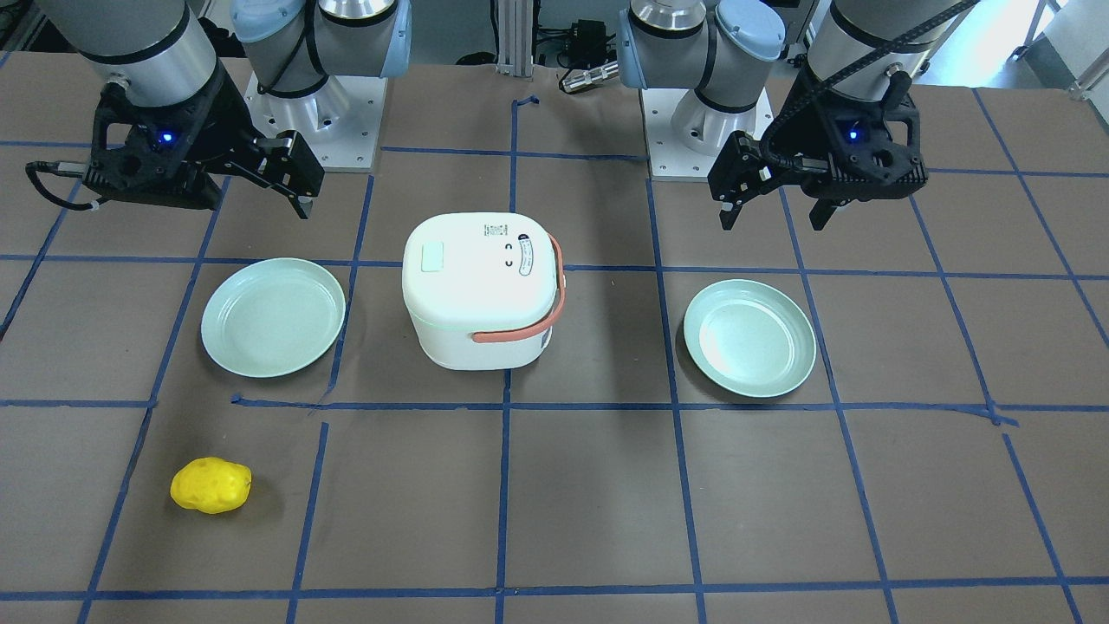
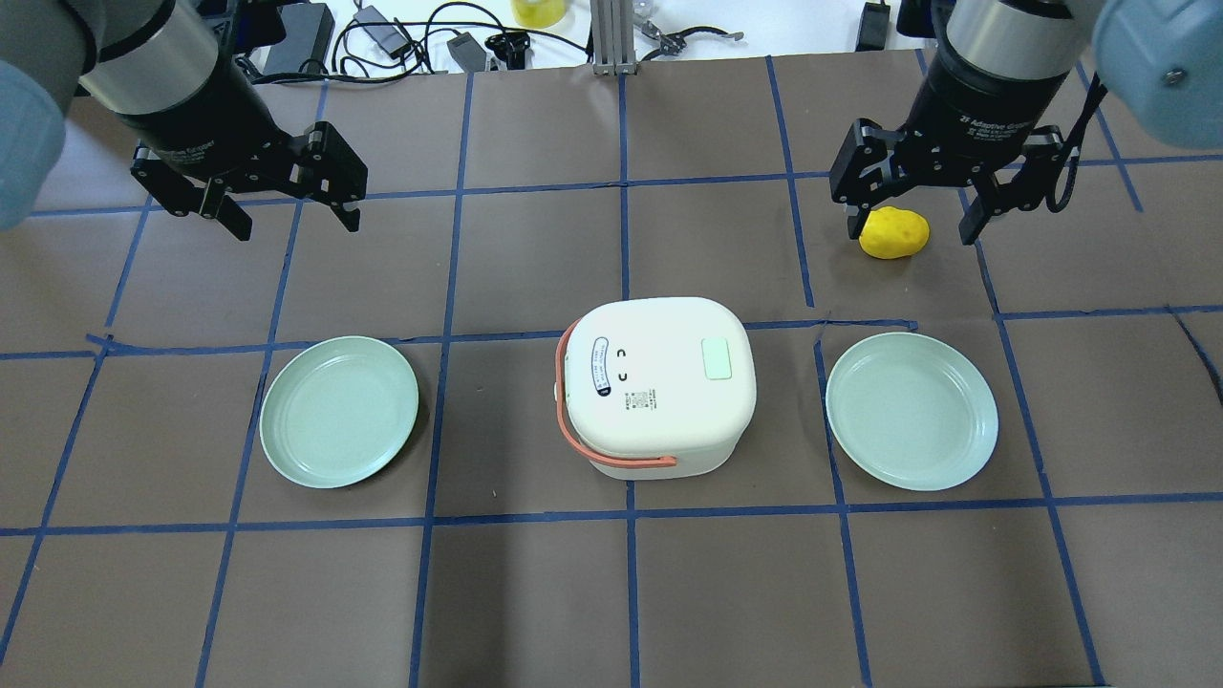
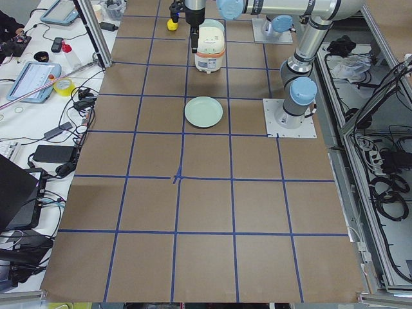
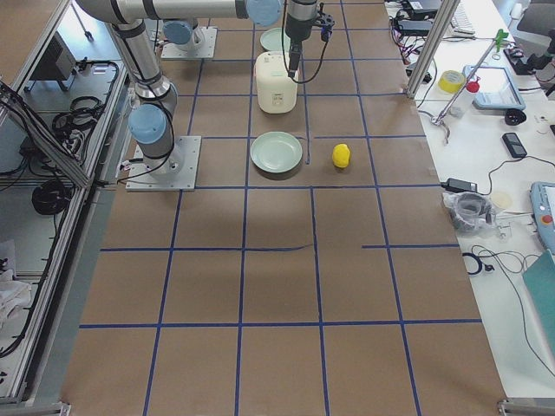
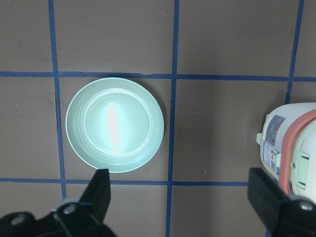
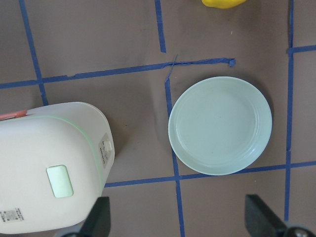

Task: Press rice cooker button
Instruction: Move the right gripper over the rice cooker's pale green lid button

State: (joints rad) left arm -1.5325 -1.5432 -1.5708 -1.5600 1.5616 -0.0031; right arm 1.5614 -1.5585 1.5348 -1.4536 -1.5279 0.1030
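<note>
The white rice cooker (image 1: 481, 299) with an orange handle stands at the table's middle, lid shut; it also shows in the overhead view (image 2: 659, 411). Its pale green square button (image 2: 717, 359) sits on the lid, toward my right side, and shows in the front view (image 1: 432, 256) and the right wrist view (image 6: 59, 181). My left gripper (image 2: 294, 222) is open and empty, high above the table, roughly over the left plate. My right gripper (image 2: 911, 229) is open and empty, high above the right plate's near side. Neither touches the cooker.
A pale green plate (image 2: 339, 411) lies left of the cooker, another (image 2: 912, 411) right of it. A yellow toy potato (image 2: 893, 232) lies beyond the right plate. Blue tape lines grid the brown table.
</note>
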